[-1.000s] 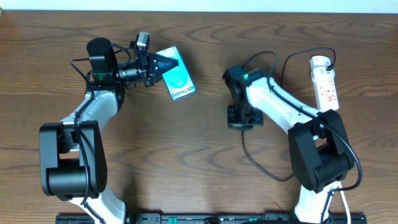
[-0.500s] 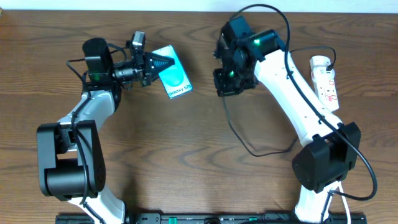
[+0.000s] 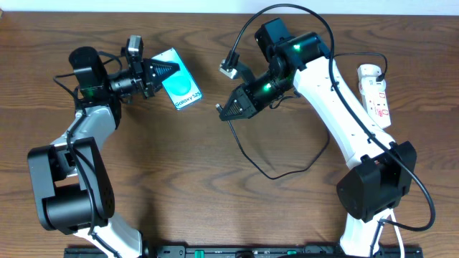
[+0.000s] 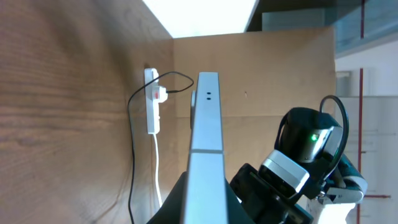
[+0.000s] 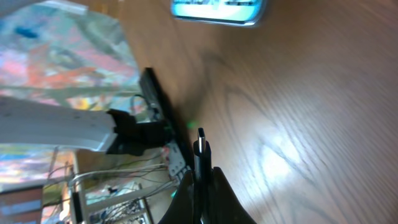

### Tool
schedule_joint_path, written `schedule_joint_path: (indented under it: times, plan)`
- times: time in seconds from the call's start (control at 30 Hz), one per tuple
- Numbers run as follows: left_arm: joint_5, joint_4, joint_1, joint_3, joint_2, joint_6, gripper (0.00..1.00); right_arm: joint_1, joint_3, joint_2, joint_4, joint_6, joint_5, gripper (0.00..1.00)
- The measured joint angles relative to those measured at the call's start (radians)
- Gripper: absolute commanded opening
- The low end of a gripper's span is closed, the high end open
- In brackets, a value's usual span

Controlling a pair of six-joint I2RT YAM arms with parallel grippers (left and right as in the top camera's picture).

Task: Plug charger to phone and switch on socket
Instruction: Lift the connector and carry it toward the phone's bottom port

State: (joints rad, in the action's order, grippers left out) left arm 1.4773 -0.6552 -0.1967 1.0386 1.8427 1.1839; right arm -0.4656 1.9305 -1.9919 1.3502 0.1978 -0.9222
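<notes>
My left gripper (image 3: 163, 72) is shut on the phone (image 3: 179, 89), a slim handset with a cyan screen, held at the far left of the table. In the left wrist view the phone (image 4: 205, 130) shows edge-on between the jaws. My right gripper (image 3: 224, 111) is shut on the charger's black plug tip (image 5: 201, 144), to the right of the phone and apart from it. The phone's end (image 5: 219, 9) shows at the top of the right wrist view. The black cable (image 3: 280, 165) loops over the table. The white socket strip (image 3: 376, 93) lies at the far right.
The socket and its cord also show in the left wrist view (image 4: 152, 106). A black rail (image 3: 237, 251) runs along the table's front edge. The camera cable arcs above the right arm (image 3: 287, 14).
My left gripper has carried the phone further left. My right gripper has swung from pointing down to pointing left towards the phone, plug tip in its jaws, with the cable trailing.
</notes>
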Motion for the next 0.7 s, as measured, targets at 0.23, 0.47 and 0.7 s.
schedule_joint_path:
  times: [0.23,0.47,0.7]
  plan:
    - [0.003,-0.411,-0.004,0.002,0.000,0.204,0.07,0.000,0.000,0.000,-0.029,0.057,-0.153,0.01]
    - [-0.025,-0.566,-0.004,0.011,0.000,0.433,0.07,0.000,0.000,0.000,-0.121,0.051,-0.289,0.01]
    - [-0.070,-0.569,-0.005,0.011,0.000,0.546,0.07,0.000,0.000,0.000,-0.245,-0.036,-0.327,0.01]
